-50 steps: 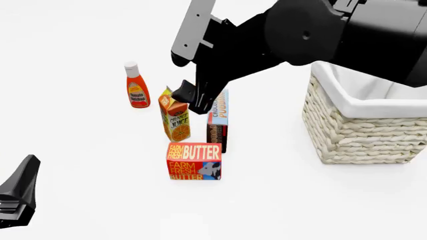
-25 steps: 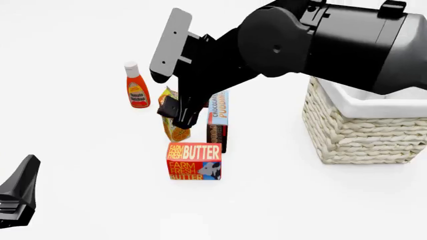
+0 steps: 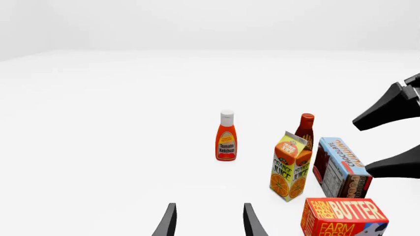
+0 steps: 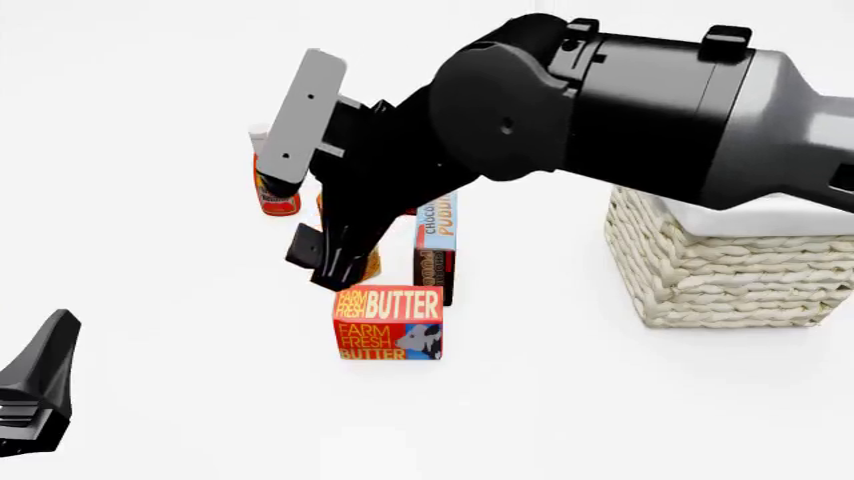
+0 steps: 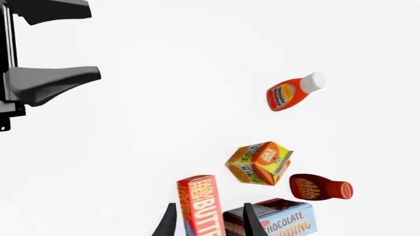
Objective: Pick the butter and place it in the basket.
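The butter [image 4: 387, 322], a small red-orange box, lies on the white table in front of the other groceries. My right gripper [image 4: 327, 265] hangs open just above its back left corner. In the right wrist view the butter [image 5: 198, 206] shows away from the open fingers of the right gripper [image 5: 208, 223], not gripped. The wicker basket [image 4: 721, 275] stands to the right, its top hidden by the right arm. My left gripper [image 4: 34, 400] rests open and empty at the near left, fingers [image 3: 169, 222] apart. The butter [image 3: 345, 216] shows in its view too.
Behind the butter stand a chocolate pudding box [image 4: 437, 235], an orange juice carton [image 3: 290, 167] mostly hidden by the right gripper in the front view, a ketchup bottle [image 4: 274, 195] and a dark red bottle [image 3: 305, 129].
The right arm has swung left and down. Its gripper moved from beside the pudding box to just above the butter, now covering the juice carton. The left gripper stayed still.
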Controlling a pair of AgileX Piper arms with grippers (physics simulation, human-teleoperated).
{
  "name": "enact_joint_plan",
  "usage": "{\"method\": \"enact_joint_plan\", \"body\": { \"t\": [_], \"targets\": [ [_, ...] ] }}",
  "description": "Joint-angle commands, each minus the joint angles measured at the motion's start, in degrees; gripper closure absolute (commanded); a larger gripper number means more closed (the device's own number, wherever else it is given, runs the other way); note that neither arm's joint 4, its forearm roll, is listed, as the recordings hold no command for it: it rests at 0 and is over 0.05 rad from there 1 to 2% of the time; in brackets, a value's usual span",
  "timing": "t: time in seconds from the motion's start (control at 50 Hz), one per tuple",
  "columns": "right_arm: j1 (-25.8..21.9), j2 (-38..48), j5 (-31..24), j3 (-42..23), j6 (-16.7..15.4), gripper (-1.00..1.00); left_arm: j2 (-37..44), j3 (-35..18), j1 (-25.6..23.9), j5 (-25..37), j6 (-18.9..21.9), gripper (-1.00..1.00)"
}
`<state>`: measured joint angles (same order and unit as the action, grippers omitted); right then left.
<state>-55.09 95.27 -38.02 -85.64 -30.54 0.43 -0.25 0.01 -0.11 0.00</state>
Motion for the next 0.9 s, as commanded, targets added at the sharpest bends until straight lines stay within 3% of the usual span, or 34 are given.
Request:
{"method": "enact_joint_plan", "body": {
  "t": [0.02, 0.9],
  "targets": [
    [-0.3, 0.9, -0.2, 0.0, 0.8, -1.0, 0.0, 0.0, 0.0, 0.0, 0.0, -1.0],
    [1.0, 5.7, 0.3, -1.0, 1.3, -1.0, 0.0, 0.0, 0.0, 0.0, 0.0, -1.0]
  ]
}}
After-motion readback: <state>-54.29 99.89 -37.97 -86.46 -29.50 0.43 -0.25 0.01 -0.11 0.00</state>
